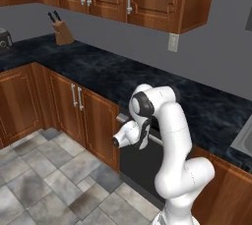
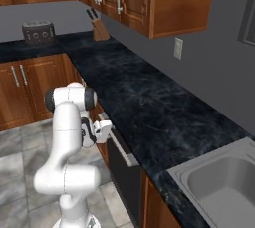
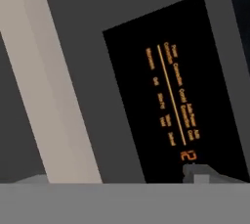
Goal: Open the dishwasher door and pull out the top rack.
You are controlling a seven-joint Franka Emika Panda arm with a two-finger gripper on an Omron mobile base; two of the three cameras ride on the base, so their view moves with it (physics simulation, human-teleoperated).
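Note:
The dishwasher door (image 1: 137, 166) is a dark grey panel under the black counter and it stands shut, so the top rack is hidden behind it. Its silver bar handle (image 2: 121, 148) runs along the top. My gripper (image 2: 109, 128) is in front of the middle part of that handle. In the hand view the door (image 3: 105, 17) is very close, the handle (image 3: 46, 86) runs as a pale slanted bar, and a black control strip (image 3: 195, 47) with orange lettering lies beside it. The gripper (image 3: 117, 178) is open, its fingertips (image 3: 202, 173) far apart, with the handle's line passing between them.
Brown wooden cabinets (image 1: 81, 116) flank the dishwasher on the left. The black stone counter (image 1: 108, 71) carries a knife block (image 1: 61, 31) and a toaster (image 2: 38, 32). A steel sink (image 2: 224, 182) lies to the right. Grey floor tiles (image 1: 49, 180) stretch in front.

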